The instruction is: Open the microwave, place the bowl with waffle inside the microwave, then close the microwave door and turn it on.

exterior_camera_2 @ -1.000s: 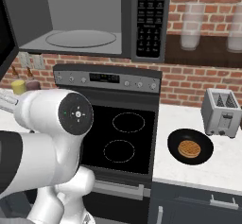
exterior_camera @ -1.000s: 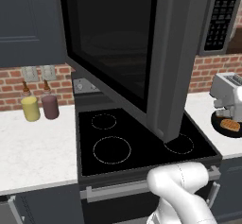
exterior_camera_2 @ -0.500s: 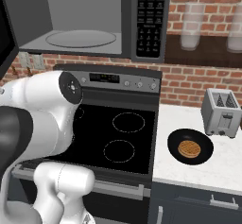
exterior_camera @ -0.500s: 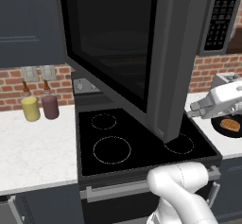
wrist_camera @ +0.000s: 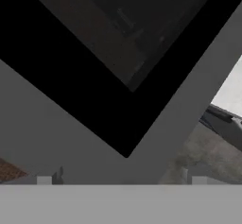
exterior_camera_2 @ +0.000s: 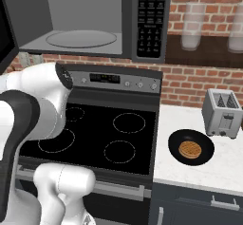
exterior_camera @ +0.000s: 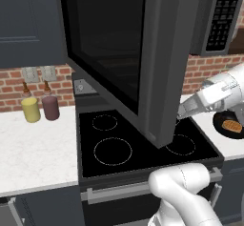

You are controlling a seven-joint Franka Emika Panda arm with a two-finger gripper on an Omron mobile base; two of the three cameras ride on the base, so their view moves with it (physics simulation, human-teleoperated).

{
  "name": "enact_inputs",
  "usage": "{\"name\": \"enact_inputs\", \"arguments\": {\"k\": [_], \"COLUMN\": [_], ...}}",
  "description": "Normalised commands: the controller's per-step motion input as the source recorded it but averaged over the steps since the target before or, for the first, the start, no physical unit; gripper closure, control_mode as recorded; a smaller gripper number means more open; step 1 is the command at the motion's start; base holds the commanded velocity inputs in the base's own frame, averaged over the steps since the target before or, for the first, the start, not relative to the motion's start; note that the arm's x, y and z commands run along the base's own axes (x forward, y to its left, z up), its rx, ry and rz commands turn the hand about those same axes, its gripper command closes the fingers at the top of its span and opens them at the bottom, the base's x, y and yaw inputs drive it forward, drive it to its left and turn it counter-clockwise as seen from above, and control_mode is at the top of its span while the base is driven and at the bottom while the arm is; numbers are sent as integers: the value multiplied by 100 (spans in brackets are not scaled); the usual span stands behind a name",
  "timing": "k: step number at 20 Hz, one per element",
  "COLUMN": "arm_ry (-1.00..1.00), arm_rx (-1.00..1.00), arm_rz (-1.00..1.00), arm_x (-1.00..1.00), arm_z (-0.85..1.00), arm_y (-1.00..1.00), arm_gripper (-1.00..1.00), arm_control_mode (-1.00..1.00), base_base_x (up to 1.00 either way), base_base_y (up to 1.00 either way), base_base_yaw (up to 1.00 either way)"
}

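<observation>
While the microwave door (exterior_camera: 143,63) hangs open, the end effector (wrist_camera: 123,180) beside it is released; no legible writing.

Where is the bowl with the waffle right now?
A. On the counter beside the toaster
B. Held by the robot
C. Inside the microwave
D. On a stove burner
A: the black bowl with the waffle sits on the white counter, in front of the toaster.

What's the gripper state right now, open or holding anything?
Gripper: open, holding nothing; its tips sit wide apart, facing the opened microwave door.
</observation>
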Motion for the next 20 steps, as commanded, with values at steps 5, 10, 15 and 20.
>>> {"name": "enact_inputs", "arguments": {"k": [5, 10, 15, 20], "arm_ry": [-5, -3, 0, 0], "arm_rx": [3, 2, 1, 0], "arm_rz": [19, 13, 5, 0], "arm_x": [-3, -5, -8, -19], "arm_z": [0, 0, 0, 0], "arm_y": [30, 24, 22, 12], "arm_gripper": [-100, -100, -100, -100], "arm_control_mode": [-100, -100, -100, -100], "base_base_x": [0, 0, 0, 0], "base_base_y": [0, 0, 0, 0], "base_base_yaw": [0, 0, 0, 0]}}
